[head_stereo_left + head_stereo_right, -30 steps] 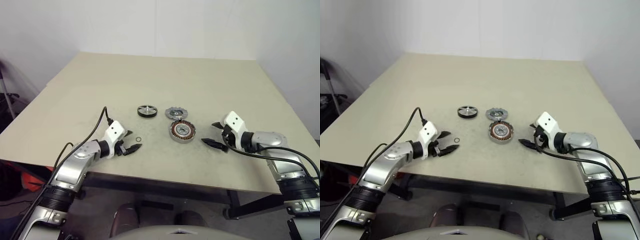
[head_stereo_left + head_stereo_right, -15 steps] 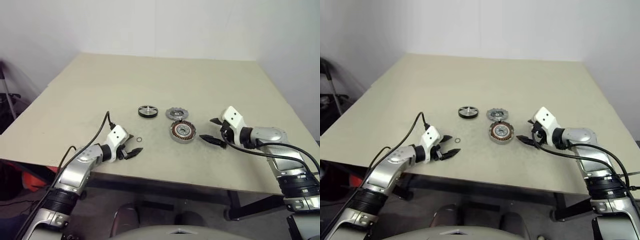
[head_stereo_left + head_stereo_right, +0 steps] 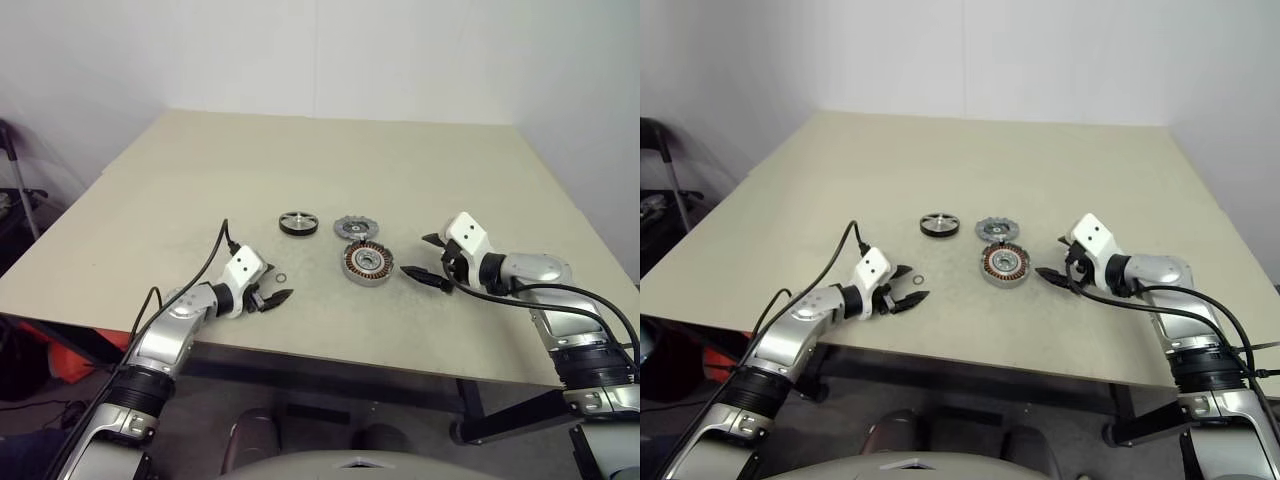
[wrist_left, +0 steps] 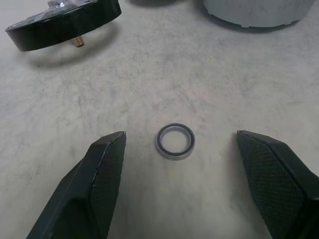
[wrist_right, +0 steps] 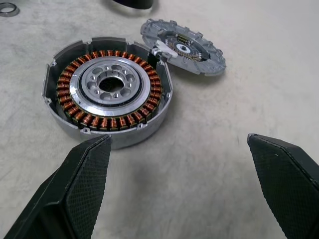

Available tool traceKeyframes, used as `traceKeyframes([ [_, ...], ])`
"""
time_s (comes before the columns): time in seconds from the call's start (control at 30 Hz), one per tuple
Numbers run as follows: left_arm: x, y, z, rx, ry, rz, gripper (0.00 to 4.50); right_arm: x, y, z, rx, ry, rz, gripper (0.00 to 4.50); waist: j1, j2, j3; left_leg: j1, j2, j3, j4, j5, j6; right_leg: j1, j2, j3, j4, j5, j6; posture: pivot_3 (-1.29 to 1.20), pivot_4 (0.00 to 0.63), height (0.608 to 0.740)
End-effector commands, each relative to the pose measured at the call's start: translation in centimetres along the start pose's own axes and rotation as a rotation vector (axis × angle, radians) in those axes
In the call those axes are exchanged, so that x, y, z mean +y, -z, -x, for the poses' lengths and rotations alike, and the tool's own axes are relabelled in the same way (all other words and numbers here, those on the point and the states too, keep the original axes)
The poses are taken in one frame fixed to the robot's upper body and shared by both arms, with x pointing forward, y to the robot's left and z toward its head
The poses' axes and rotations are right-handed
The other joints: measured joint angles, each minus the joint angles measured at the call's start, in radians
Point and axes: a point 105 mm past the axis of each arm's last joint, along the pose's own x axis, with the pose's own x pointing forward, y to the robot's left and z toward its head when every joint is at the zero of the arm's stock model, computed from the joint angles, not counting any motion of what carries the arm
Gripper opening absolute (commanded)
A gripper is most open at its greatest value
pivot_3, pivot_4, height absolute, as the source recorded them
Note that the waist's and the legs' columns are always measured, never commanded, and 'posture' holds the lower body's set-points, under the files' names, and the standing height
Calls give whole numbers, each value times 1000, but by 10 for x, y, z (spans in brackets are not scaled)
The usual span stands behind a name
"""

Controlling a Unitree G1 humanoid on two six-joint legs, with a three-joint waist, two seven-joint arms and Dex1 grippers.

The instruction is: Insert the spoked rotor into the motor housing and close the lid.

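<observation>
The round silver motor housing with copper coils is flanked on the beige counter by the wide-spread, empty left end effector and right end effector.

Head stereo pair looks forward and down over the table, from well above, taking in both arms and the parts at mid-table; the two eyes share nearly the whole scene, slightly offset sideways. Left wrist camera sits low and close to the tabletop, looking along its fingers at a small ring. Right wrist camera, likewise close, faces the motor housing, which the head views also show.
</observation>
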Motion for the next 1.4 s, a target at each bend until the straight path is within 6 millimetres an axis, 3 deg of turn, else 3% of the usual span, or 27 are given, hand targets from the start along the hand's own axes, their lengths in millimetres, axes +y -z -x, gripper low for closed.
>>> traceKeyframes([
  [0.03,-4,3,-5,24,6,-22,3728,-4,-17,0,-40,12,50,4500,0,0,0,0,0,0,0,0,0,0,0,0,0,0,0,0,0,740],
  [0.1,-6,3,-5,21,12,-16,3728,-6,-19,0,-47,19,51,4500,0,1,-1,0,0,0,0,0,0,0,0,0,0,0,0,0,0,740],
  [0.2,-5,1,-6,18,14,-13,3151,-9,-20,0,-49,30,53,4500,0,2,-1,0,0,0,0,0,0,0,0,0,0,0,0,0,0,740],
  [0.33,-5,1,-5,21,19,-14,1867,-12,-19,0,-52,43,53,4500,1,2,-1,0,0,0,0,0,0,0,0,0,0,0,1,0,0,740],
  [0.47,-4,1,-4,24,14,-10,1867,-17,-15,-1,-49,58,55,4500,-3,2,-1,0,0,0,0,0,0,-1,0,0,-1,-1,1,0,0,740],
  [0.63,-2,2,-3,24,-6,-8,738,-19,-9,-3,-49,66,58,4500,-4,2,-1,0,0,0,-1,0,0,-1,0,0,-1,-1,1,0,0,740],
  [0.97,2,0,-4,18,-35,-17,738,-22,-5,-11,-52,70,63,4500,-4,2,-1,0,0,0,-4,0,0,-3,0,0,-2,-1,1,0,0,740],
  [1.23,5,-69,-15,-180,69,4,738,-20,-1,-12,-54,70,61,4500,-4,1,0,-4,0,0,-7,2,-3,-6,0,0,-2,3,-6,0,0,740],
  [1.4,-4,-107,-41,-235,196,-21,738,-34,14,1,9,149,39,4500,-2,1,-1,-9,-1,1,-11,2,-2,-11,0,-1,-6,4,-7,0,0,740],
])
